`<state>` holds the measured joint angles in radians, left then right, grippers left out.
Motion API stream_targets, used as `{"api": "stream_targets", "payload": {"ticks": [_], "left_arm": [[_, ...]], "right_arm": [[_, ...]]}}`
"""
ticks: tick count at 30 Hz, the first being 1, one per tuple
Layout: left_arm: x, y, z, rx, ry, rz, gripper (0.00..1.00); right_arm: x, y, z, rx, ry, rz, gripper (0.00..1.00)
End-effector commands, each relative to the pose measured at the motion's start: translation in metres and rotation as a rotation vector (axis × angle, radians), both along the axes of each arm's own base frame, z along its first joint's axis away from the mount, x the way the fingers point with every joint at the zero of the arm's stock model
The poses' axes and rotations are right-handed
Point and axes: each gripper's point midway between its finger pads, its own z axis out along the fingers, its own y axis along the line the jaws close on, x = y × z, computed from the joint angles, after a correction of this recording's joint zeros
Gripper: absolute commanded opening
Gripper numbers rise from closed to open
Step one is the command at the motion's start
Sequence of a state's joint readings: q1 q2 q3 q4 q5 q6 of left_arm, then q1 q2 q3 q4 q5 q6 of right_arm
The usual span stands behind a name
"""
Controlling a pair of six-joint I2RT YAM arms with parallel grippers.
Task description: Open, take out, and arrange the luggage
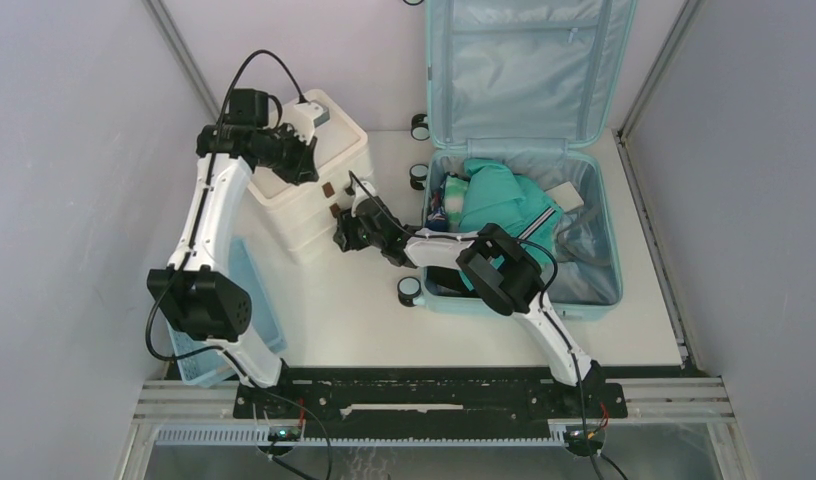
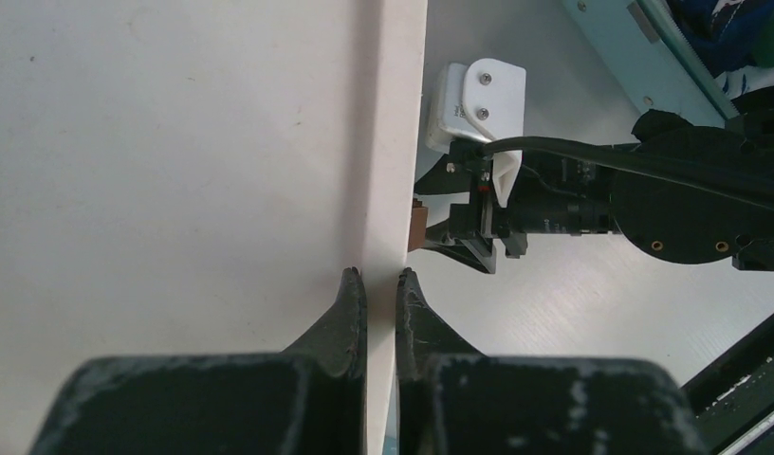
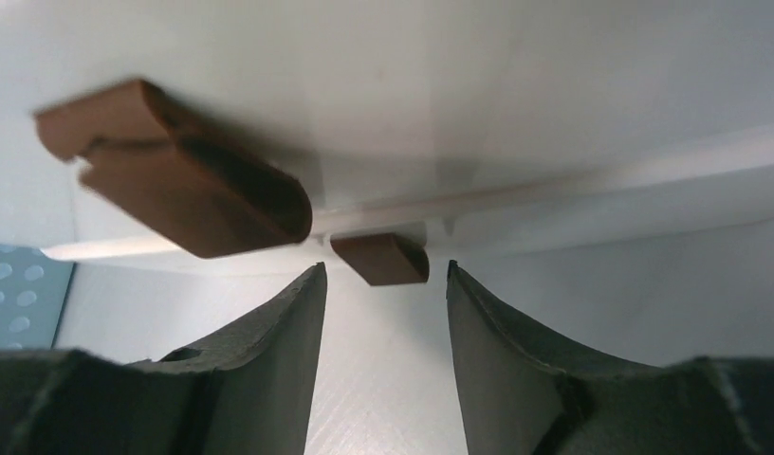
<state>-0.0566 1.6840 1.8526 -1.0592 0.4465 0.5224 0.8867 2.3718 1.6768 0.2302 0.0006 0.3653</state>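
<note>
Luggage [image 1: 524, 70] lies open, clothes [image 1: 499, 200] not yet out; right gripper [image 3: 383, 272], jaws apart, faces a drawer handle [image 3: 380, 258]; left gripper [image 2: 376, 278] pinched narrow over the drawers [image 1: 296, 208]

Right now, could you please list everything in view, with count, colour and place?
luggage: one, light blue, open at the table's far right, lid upright.
teal garment: one, teal, on top of the things packed in the luggage.
wheels: three seen, black and white, on the luggage's left side.
drawer unit: one, white, left of the luggage.
handles: two seen, brown, on the drawer unit's front.
basket: one, blue, near left.
table: one, white, under everything.
left gripper: one, black, shut, over the drawer unit's top edge.
right gripper: one, black, open, jaws either side of one handle.
</note>
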Motion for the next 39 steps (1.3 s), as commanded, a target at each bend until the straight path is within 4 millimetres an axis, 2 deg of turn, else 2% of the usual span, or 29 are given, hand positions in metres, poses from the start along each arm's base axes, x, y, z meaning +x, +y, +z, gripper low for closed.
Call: {"api": "stream_targets", "payload": {"ticks": [1, 3, 9, 11, 17, 22, 27, 34, 39], "left_arm": [[-0.007, -0.007, 0.076, -0.09, -0.232, -0.01, 0.0], [-0.007, -0.007, 0.075, -0.091, -0.231, -0.009, 0.0], [-0.007, -0.008, 0.069, -0.093, -0.216, -0.013, 0.0], [-0.007, -0.008, 0.068, -0.093, -0.213, -0.013, 0.0], [-0.007, -0.008, 0.065, -0.092, -0.206, -0.011, 0.0], [-0.007, -0.005, 0.061, -0.076, -0.199, -0.001, 0.0], [-0.005, 0.001, 0.052, -0.052, -0.188, 0.018, 0.0], [0.0, 0.009, 0.043, -0.046, -0.168, 0.042, 0.0], [0.006, 0.011, 0.039, -0.045, -0.158, 0.054, 0.0]], "right_arm": [[0.016, 0.022, 0.051, 0.128, -0.137, -0.007, 0.55], [0.013, 0.027, 0.057, 0.147, -0.159, 0.015, 0.48], [0.005, 0.036, 0.072, 0.17, -0.219, 0.046, 0.37], [0.005, 0.036, 0.072, 0.169, -0.22, 0.047, 0.32], [0.001, 0.037, 0.07, 0.172, -0.214, 0.082, 0.07], [-0.002, 0.033, 0.07, 0.159, -0.217, 0.1, 0.03], [-0.011, 0.015, 0.062, 0.116, -0.169, 0.109, 0.02], [-0.033, -0.03, 0.037, -0.001, -0.065, 0.077, 0.01], [-0.053, -0.058, 0.026, -0.07, 0.025, 0.043, 0.01]]}}
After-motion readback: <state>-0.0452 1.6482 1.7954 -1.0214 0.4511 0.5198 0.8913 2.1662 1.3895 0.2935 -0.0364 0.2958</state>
